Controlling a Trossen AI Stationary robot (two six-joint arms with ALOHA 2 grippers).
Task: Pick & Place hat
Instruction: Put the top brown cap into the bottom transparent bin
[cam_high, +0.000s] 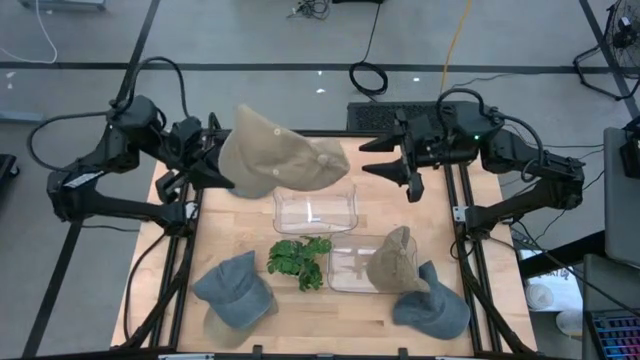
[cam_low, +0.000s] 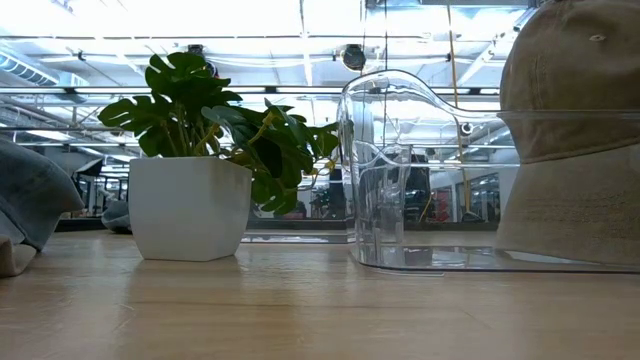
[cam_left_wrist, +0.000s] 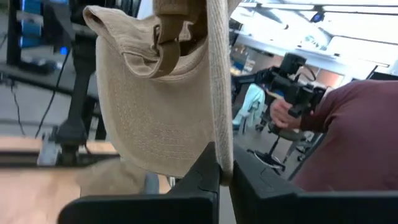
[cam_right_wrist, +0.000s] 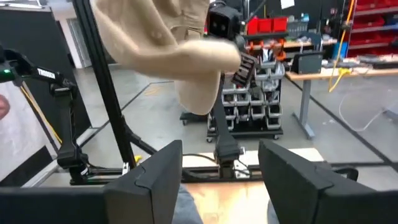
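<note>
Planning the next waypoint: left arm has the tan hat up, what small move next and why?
Probably carry it toward the empty clear bin and lower. The left gripper is shut on the tan hat, held above the table at that bin's far-left edge; the other bin already holds a hat. The right gripper waits open.

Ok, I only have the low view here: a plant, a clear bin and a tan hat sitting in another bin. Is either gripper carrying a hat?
Observer: Yes. The left gripper is shut on a tan cap, raised above the table's far left.
Operator: Where is it relative to the bins?
Observer: It hangs just behind the empty clear bin, overlapping that bin's far edge from above.
Operator: And the right arm?
Observer: The right gripper is open and holds nothing, at the table's far right.
Operator: Other hats left?
Observer: Two blue caps on the table: one near left, one near right.
</note>
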